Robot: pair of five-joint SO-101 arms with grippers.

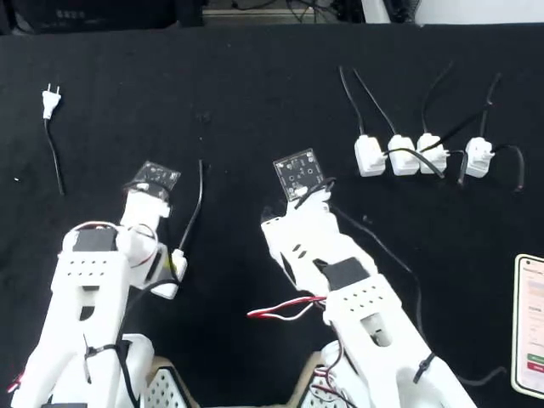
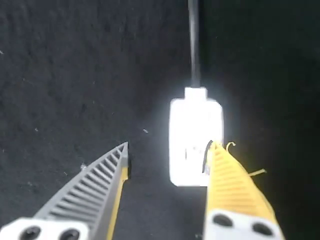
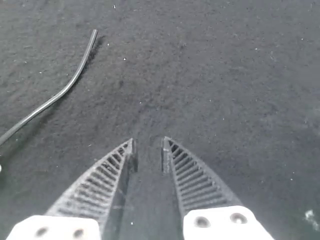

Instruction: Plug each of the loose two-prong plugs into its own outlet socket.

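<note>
A black table (image 1: 255, 85) carries everything. Two white arms stand at its near edge, the left arm (image 1: 93, 280) and the right arm (image 1: 340, 272) side by side.

A phone (image 1: 530, 323) lies at the right edge, partly cut off.

There are five white blocks with black cords. Four sit in a row at the far right: the first (image 1: 370, 156), the second (image 1: 402, 156), the third (image 1: 432, 153) and the fourth (image 1: 479, 156). Cords cross over them, and I cannot tell whether anything is plugged into them. The fifth white block (image 2: 195, 135) lies at the near left, with its cord (image 2: 194, 45) running away toward the far side.

The left gripper (image 2: 167, 147) is spread wide. Its yellow finger (image 2: 230, 175) meets the edge of the fifth white block, while the grey finger (image 2: 100, 180) stands apart from it; nothing is clamped.

The right gripper (image 3: 147, 150) points down at bare table near the middle, its tips a narrow gap apart with nothing between them.

One loose plug (image 1: 51, 100) with two prongs lies at the far left, well apart from both arms, its thin cord trailing toward the near side.
</note>
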